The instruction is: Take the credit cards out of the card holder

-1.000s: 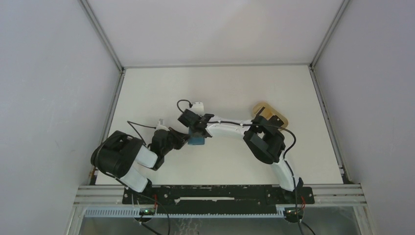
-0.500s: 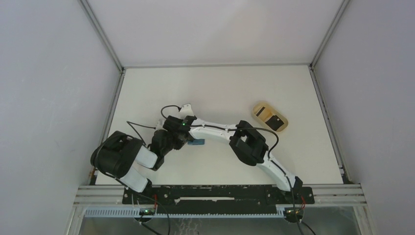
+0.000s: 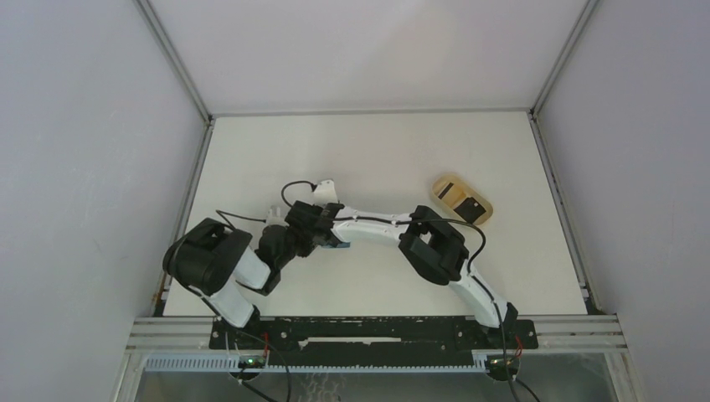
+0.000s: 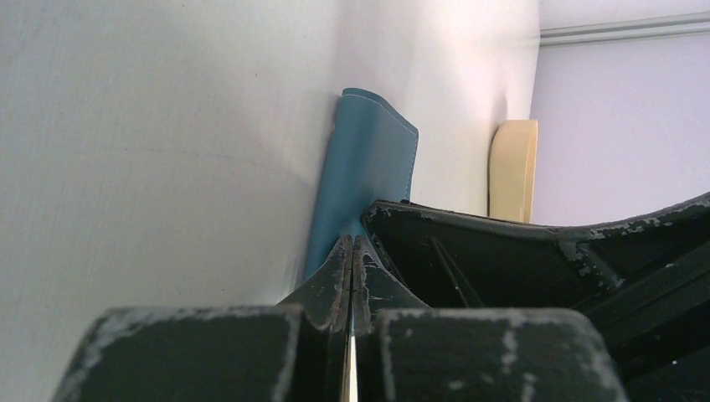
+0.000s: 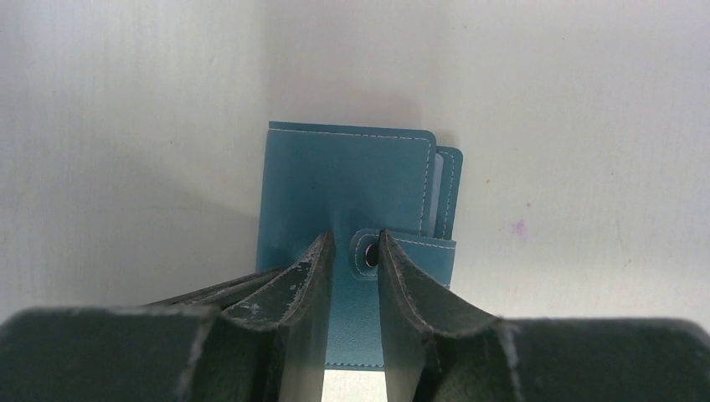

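Observation:
The teal card holder (image 5: 347, 180) lies folded shut on the white table, its snap tab (image 5: 410, 251) fastened over the cover. My right gripper (image 5: 352, 243) hangs just above it, jaws a narrow gap apart, with the tab's snap end between the fingertips. My left gripper (image 4: 352, 241) is shut, its tips at the holder's near edge (image 4: 368, 167). From above, both grippers (image 3: 322, 234) (image 3: 295, 243) meet over the holder, and only a teal sliver (image 3: 337, 244) shows. A black card (image 3: 474, 206) lies in the tan tray (image 3: 462, 200). No cards show at the holder.
The tan oval tray sits at the right of the table and also shows in the left wrist view (image 4: 512, 167). Grey walls and metal rails (image 3: 201, 167) bound the table on the left, back and right.
My right arm shifted a little left, no longer hiding part of the tray from above, and its gripper stayed over the card holder, covering most of it. The left arm barely moved.

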